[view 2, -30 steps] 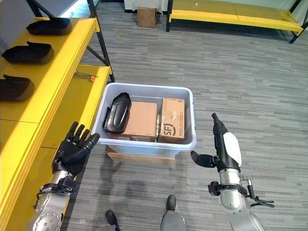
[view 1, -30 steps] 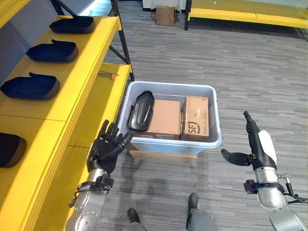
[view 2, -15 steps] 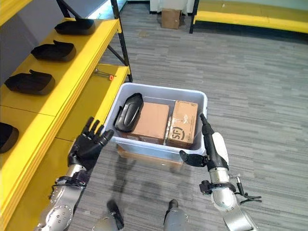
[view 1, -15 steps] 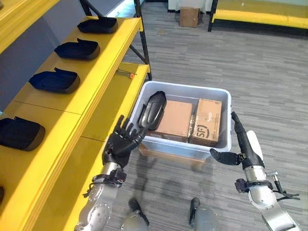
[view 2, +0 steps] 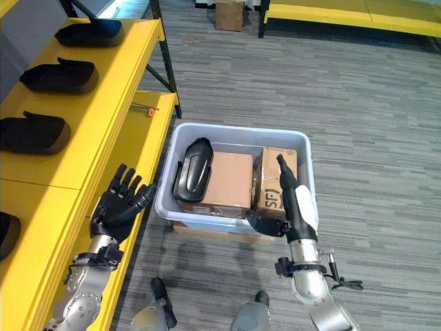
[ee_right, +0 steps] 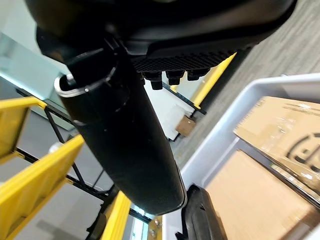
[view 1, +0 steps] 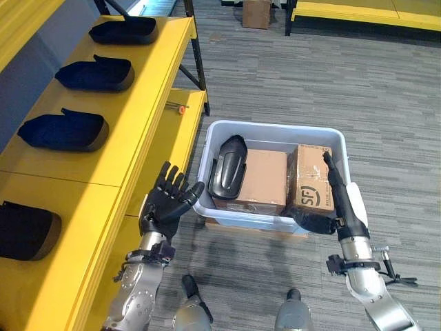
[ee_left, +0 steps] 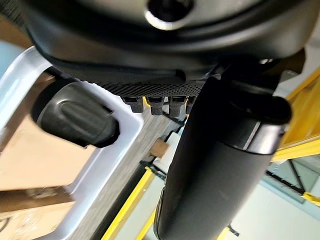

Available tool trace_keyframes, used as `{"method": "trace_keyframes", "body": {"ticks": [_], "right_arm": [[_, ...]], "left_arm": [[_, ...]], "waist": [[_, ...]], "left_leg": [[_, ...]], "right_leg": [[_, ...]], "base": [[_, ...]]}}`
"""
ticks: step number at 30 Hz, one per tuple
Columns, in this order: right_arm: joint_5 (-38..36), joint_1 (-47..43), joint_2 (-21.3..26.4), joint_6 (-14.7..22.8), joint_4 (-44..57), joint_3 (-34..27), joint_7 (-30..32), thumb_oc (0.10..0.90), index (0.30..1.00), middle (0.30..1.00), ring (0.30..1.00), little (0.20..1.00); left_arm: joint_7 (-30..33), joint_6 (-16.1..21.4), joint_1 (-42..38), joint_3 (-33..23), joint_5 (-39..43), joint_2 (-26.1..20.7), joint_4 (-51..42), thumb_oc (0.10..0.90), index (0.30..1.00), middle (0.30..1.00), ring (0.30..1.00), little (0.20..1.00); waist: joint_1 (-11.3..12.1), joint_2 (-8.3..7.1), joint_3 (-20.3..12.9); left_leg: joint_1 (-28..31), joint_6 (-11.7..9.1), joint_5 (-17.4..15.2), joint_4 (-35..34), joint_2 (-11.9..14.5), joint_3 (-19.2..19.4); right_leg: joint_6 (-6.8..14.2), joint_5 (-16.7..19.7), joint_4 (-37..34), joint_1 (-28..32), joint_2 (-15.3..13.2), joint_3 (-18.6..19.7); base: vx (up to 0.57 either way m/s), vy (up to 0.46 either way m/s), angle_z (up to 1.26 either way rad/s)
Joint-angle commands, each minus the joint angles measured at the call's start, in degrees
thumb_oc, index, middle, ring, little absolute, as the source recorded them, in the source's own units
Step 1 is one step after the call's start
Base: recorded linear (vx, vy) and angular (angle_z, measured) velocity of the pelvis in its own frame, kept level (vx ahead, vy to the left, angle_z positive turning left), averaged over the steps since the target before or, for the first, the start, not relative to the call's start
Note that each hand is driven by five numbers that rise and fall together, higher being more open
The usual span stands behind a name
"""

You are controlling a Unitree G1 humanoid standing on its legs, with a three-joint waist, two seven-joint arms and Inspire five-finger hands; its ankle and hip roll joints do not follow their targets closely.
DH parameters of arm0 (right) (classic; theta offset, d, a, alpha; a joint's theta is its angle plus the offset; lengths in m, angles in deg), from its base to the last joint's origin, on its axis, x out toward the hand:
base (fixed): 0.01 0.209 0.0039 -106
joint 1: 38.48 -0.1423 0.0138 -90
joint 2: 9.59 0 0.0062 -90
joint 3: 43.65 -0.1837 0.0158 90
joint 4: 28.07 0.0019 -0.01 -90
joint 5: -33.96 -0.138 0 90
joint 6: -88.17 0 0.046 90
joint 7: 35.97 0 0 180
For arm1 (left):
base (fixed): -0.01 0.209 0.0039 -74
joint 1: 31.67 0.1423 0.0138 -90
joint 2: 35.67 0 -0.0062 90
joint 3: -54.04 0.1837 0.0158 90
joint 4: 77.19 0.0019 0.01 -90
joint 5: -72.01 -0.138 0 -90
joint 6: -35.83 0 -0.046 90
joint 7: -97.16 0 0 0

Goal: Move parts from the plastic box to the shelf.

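A long yellow shelf [view 1: 131, 117] runs along the robot's left side, with a lower yellow tier beneath it. Four dark moulded parts [view 1: 65, 131] sit in a row along the shelf's upper tier, each apart from the next.

Just beside the shelf, on the grey carpeted floor [view 1: 358, 89], stands a pale plastic box [view 1: 272, 129]. Inside the box, against the wall nearest the shelf, one dark moulded part [view 1: 227, 165] leans upright. Next to it, further from the shelf, lies a flat brown carton [view 1: 260, 179], and beyond that, at the box's far side from the shelf, stands a second carton [view 1: 311, 178] wrapped in clear film.

The left hand [view 1: 164, 203] is raised between the shelf and the box, just off the box's near corner, with its fingers spread wide and straight and nothing in them. The right hand [view 2: 295, 203] is at the box's near rim, in front of the wrapped carton, its fingers straight and pointing over the box, thumb stuck out sideways toward the shelf, holding nothing.

A small orange-tipped tool [view 1: 176, 107] lies on the shelf's lower tier, beyond the box.
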Motion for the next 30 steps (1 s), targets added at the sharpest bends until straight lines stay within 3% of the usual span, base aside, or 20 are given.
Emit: {"method": "trace_keyframes", "body": {"ticks": [1, 12, 14, 17, 21, 23, 25, 26, 28, 30], "right_arm": [[-0.36, -1.41, 1.40, 2.41, 4.67, -1.39, 1.08, 0.900, 1.000, 1.000, 1.000, 1.000], [0.35, -4.42, 0.58, 1.15, 3.07, -0.16, 1.79, 0.900, 1.000, 1.000, 1.000, 1.000], [-0.56, -4.88, 0.77, 1.65, 2.23, -0.37, 0.93, 0.900, 1.000, 1.000, 1.000, 1.000], [-0.76, -6.21, 0.30, 1.26, 0.63, -0.73, 1.63, 0.900, 1.000, 1.000, 1.000, 1.000], [-1.50, -6.38, -0.90, 0.45, -0.75, -1.83, 1.10, 0.900, 1.000, 1.000, 1.000, 1.000], [-1.58, -5.14, -1.66, 0.20, 0.02, -2.42, 0.12, 0.900, 1.000, 1.000, 1.000, 1.000], [-1.74, -3.82, -1.93, 0.86, 0.87, -2.99, -1.61, 0.900, 1.000, 1.000, 1.000, 1.000], [-1.69, -3.48, -2.08, 1.21, 1.16, -3.17, -2.26, 0.900, 1.000, 1.000, 1.000, 1.000], [-1.39, -3.86, -2.49, 1.36, 1.26, -2.99, -2.40, 0.900, 1.000, 1.000, 1.000, 1.000], [-0.79, -5.81, -3.58, 0.46, -0.18, -1.67, -2.10, 0.900, 1.000, 1.000, 1.000, 1.000]], "left_arm": [[-3.60, 5.88, -0.57, -3.20, -1.78, 0.70, -4.24, 0.900, 1.000, 1.000, 1.000, 1.000], [-5.59, 6.38, 0.26, -5.26, -3.61, -0.75, -5.27, 0.900, 1.000, 1.000, 1.000, 1.000], [-7.19, 3.01, -0.01, -5.80, -0.83, -1.27, -5.26, 0.900, 1.000, 1.000, 1.000, 1.000], [-7.25, 2.33, -0.35, -6.70, -0.28, -1.38, -3.50, 0.900, 1.000, 1.000, 1.000, 1.000], [-9.39, -0.35, -0.13, -7.80, -1.33, -1.02, -2.31, 0.900, 1.000, 1.000, 1.000, 1.000], [-11.00, -1.15, 1.07, -7.87, -2.32, -0.72, -2.49, 0.900, 1.000, 1.000, 1.000, 1.000], [-10.70, -0.85, 2.14, -7.50, -2.19, -0.90, -3.33, 0.900, 1.000, 1.000, 1.000, 1.000], [-10.32, -0.64, 1.97, -7.18, -2.00, -1.17, -3.49, 0.900, 1.000, 1.000, 1.000, 1.000], [-9.76, -0.23, 0.79, -6.60, -1.81, -1.89, -3.64, 0.900, 1.000, 1.000, 1.000, 1.000], [-8.78, 0.85, -1.05, -5.19, -1.70, -2.58, -3.80, 0.900, 1.000, 1.000, 1.000, 1.000]], "waist": [[0.54, 0.81, -5.03], [2.22, 0.63, -3.53], [2.46, -0.14, -3.41], [3.11, -1.16, -4.01], [3.80, -1.81, -5.00], [3.40, -1.99, -4.95], [2.75, -2.19, -4.78], [2.36, -2.42, -4.79], [2.18, -3.16, -4.75], [2.38, -3.73, -4.01]], "left_leg": [[-3.25, -1.16, -4.95, 2.78, 1.87, -2.01], [-5.78, -0.64, -6.22, 5.76, 1.37, -2.60], [-6.12, 0.19, -8.04, 7.90, 0.28, -2.53], [-6.34, 1.59, -9.91, 9.93, -1.02, -2.30], [-3.99, 4.56, -11.24, 8.46, -3.90, -1.36], [-0.84, 6.08, -12.13, 6.06, -5.79, -0.57], [1.77, 5.90, -12.68, 4.62, -6.45, 0.62], [2.12, 5.57, -12.96, 4.43, -6.37, 0.80], [1.87, 4.79, -13.54, 4.52, -6.18, 1.20], [2.63, 3.61, -15.89, 4.30, -5.53, 1.51]], "right_leg": [[-6.82, -5.93, 5.48, -5.84, 7.19, -2.64], [-6.50, -5.16, 4.45, -6.23, 6.39, -3.26], [-6.01, -5.41, 4.96, -5.69, 5.81, -2.94], [-5.42, -6.11, 6.01, -3.89, 5.29, -2.54], [-4.08, -5.95, 15.08, -4.94, 4.25, -2.15], [-3.17, -2.96, 21.78, -8.48, 4.39, -1.39], [-3.26, -0.41, 16.80, -10.14, 4.09, -1.70], [-3.22, 0.75, 10.93, -10.16, 3.74, -1.72], [-2.01, 5.95, 0.70, -10.16, 1.79, -2.24], [1.08, 14.08, -3.93, -12.86, -2.14, -1.04]], "base": [[0.06, -0.006, -0.02], [0.04, 0.034, 0.00], [0.06, 0.160, 0.00], [0.12, 0.236, -0.02], [0.13, 0.276, -0.15], [0.16, 0.194, -0.60], [0.12, -0.018, -0.58], [0.06, -0.200, -0.34], [0.05, -0.256, -0.10], [0.04, -0.266, 0.08]]}}
